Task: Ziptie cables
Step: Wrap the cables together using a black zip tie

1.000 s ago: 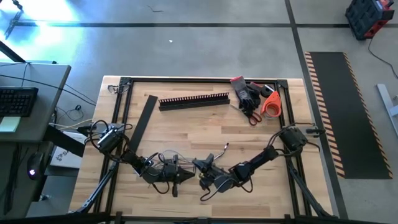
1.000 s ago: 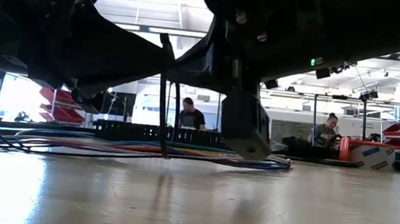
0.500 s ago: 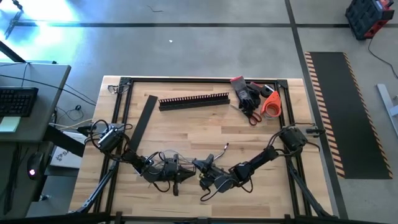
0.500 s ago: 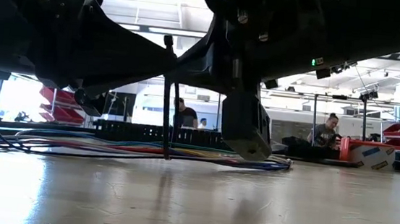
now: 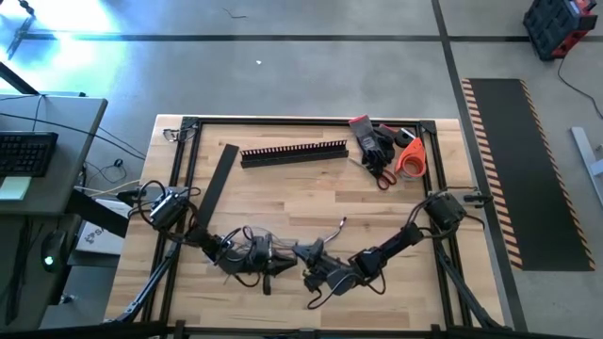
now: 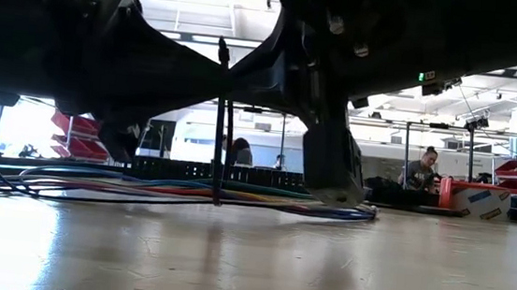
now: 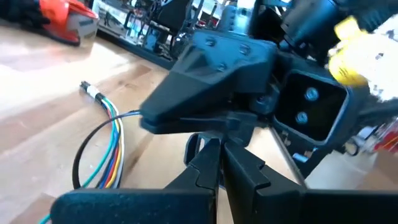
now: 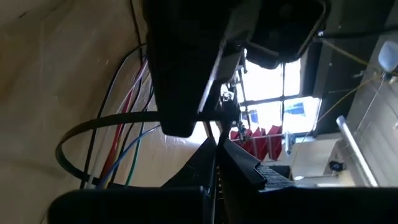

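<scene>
Pale wood forms the table top (image 5: 283, 193), framed by a black rail, and near its 6 o'clock edge the two dark arms are brought together. The left gripper (image 5: 279, 266) is seen at about 7 o'clock from the table's centre, its fingers (image 7: 208, 165) pressed together with no gap; a thin dark strip appears to be pinched at their tips, though this cannot be told for certain. The right gripper (image 5: 308, 252) is placed just beside it, at roughly 6 o'clock, its fingers (image 8: 239, 158) likewise closed tight, and whether anything is held between them cannot be told.

The cables (image 6: 170, 192) are laid flat on the wood beneath and between the two grippers, as a loose bundle of coloured strands; in the left wrist view they (image 7: 112, 146) are seen curving away to a small connector. A thin dark band (image 6: 221, 123) is stood upright over the bundle in the low view.

At 12 o'clock a black slotted duct (image 5: 294, 152) is laid across, with a flat black strip (image 5: 218, 179) at 10 o'clock. Towards 1 o'clock, gloves (image 5: 369, 139), red-handled scissors (image 5: 382, 174) and an orange tape roll (image 5: 411, 158) are gathered.
</scene>
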Tool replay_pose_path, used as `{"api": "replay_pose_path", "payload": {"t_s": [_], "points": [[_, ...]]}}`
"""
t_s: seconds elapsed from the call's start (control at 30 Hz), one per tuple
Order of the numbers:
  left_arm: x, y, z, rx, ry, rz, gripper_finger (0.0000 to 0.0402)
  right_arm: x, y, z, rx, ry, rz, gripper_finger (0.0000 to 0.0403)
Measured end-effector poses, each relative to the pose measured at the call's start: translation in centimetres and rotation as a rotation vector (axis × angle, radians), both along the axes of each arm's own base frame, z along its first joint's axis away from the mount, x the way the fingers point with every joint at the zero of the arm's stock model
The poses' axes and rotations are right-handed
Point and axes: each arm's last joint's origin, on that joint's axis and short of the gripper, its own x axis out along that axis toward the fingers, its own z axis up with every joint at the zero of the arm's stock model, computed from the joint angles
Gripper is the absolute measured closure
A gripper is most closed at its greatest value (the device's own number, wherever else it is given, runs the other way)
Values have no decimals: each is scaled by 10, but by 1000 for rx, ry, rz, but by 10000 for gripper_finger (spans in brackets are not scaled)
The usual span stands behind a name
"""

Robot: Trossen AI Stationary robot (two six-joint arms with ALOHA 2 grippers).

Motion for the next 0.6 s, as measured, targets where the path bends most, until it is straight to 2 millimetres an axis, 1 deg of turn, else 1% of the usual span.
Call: {"api": "replay_pose_path", "payload": {"t_s": [0.1, 0.23, 0.37, 0.47, 0.6], "points": [[1, 2, 0, -55, -3, 5, 402, -1, 2, 1, -22, 5, 11, 403], [2, 3, 0, -87, -4, 9, 402, -3, 5, 1, -25, 6, 16, 403], [-1, 10, -5, -132, 15, 15, 401, -4, 8, 1, -49, 15, 28, 403], [-4, 14, -7, -139, 20, 20, 401, -5, 9, 1, -65, 24, 49, 403], [-5, 14, -6, -118, 19, -3, 401, -4, 9, 1, -48, 29, 84, 403]]}}
